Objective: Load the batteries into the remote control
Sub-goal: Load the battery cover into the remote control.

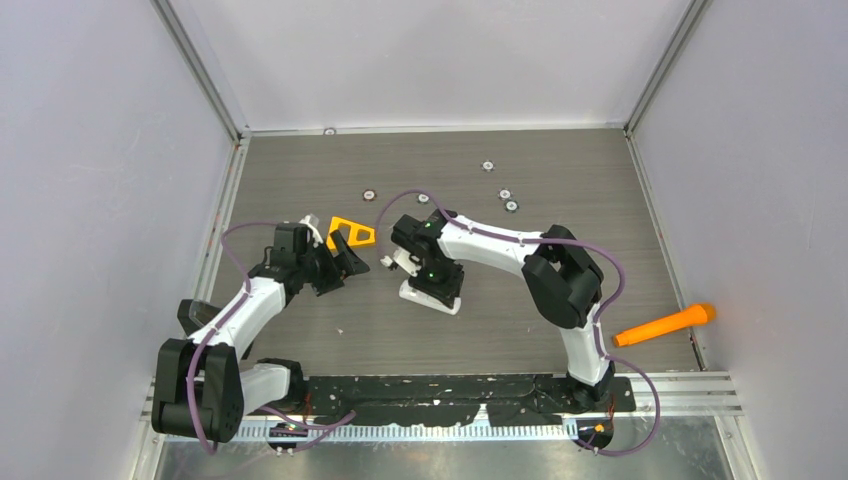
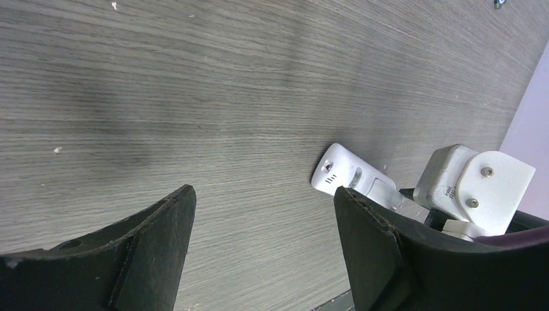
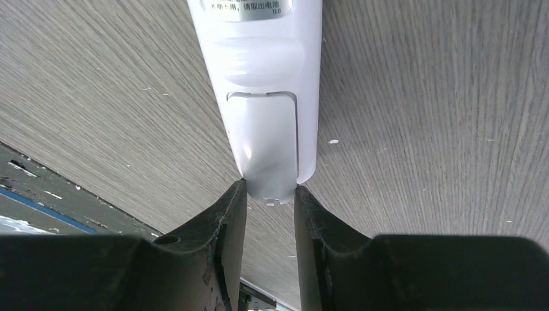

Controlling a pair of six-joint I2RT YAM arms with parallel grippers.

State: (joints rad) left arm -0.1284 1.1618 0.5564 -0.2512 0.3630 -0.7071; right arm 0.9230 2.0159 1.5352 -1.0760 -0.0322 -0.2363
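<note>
Two fingers of the right gripper [image 3: 268, 191] fill the bottom of the right wrist view. They are clenched on the tail end of the remote control [image 3: 262, 58], which has its plain back facing the camera. The pinch sits right on the battery cover [image 3: 264, 139], whose tip seems to poke just past the end of the body. I take it I'm on the cover-removal step, with no loading begun. I can't tell whether the cover has actually slid.

Switching to the left wrist view, the left gripper [image 2: 264, 197] is released and empty, with its fingers spread wide over bare table [image 2: 194, 97]. The remote lies beyond its right finger, apart from it, with the nose end towards this camera. The other arm's white camera mount sits just behind it.

From the top view, the two grippers are apart, with the remote mostly hidden under the right wrist. An orange triangle [image 1: 350, 233] lies just beyond the left gripper, and an orange carrot-shaped stick [image 1: 665, 325] is well apart at the right edge. I can't pick out the batteries in any view.

My judgement for the next move is to pull the cover off along the remote's length. The left gripper probably needs to close on the nose end first, or the whole remote may drag along with the cover. After that I must find the batteries.
</note>
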